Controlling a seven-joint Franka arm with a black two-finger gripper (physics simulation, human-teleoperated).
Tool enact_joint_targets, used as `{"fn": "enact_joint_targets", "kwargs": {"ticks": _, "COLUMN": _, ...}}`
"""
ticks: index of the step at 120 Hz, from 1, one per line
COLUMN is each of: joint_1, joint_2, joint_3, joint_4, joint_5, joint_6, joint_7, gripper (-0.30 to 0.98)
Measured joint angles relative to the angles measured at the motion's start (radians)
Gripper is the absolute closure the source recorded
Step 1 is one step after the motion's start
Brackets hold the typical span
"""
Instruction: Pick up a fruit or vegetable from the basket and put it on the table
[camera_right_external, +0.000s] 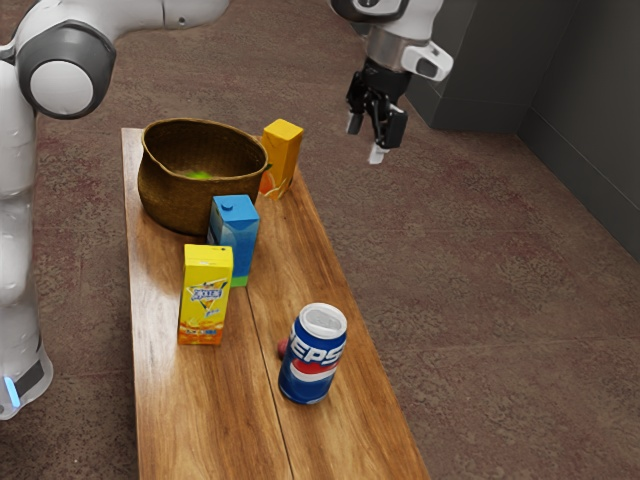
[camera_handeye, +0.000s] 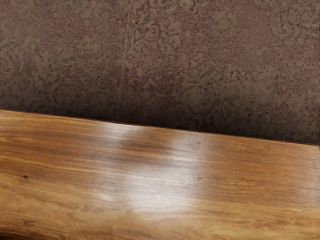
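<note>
High over the floor, off the table's long edge toward the exterior view's right, my gripper (camera_right_external: 365, 139) hangs with its two fingertips apart and nothing between them. The brown basket (camera_right_external: 180, 206) stands upright at the table's far end, well away from the hand. Inside it, low down, a bit of something bright green (camera_right_external: 201, 175) shows; its shape is mostly hidden by the basket wall. The wooden table (camera_right_external: 180, 400) carries the basket, and its bare surface (camera_handeye: 150, 175) appears in the wrist view along with one edge.
Beside the basket are an orange carton (camera_right_external: 284, 150) and a small orange item (camera_right_external: 266, 183). A blue carton (camera_right_external: 235, 235), a yellow juice box (camera_right_external: 206, 295) and a Pepsi can (camera_right_external: 313, 355) stand nearer, with a red object (camera_right_external: 283, 347) partly behind the can.
</note>
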Motion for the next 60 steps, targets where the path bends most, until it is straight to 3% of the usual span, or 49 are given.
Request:
{"fn": "enact_joint_targets", "kwargs": {"ticks": 39, "joint_1": 0.009, "joint_2": -0.004, "joint_3": 0.004, "joint_4": 0.045, "joint_5": 0.002, "joint_6": 0.037, "joint_7": -0.005, "gripper": 0.0}}
{"fn": "enact_joint_targets", "kwargs": {"ticks": 60, "joint_1": 0.239, "joint_2": 0.008, "joint_3": 0.007, "joint_4": 0.059, "joint_5": 0.007, "joint_6": 0.052, "joint_7": -0.006, "gripper": 0.0}}
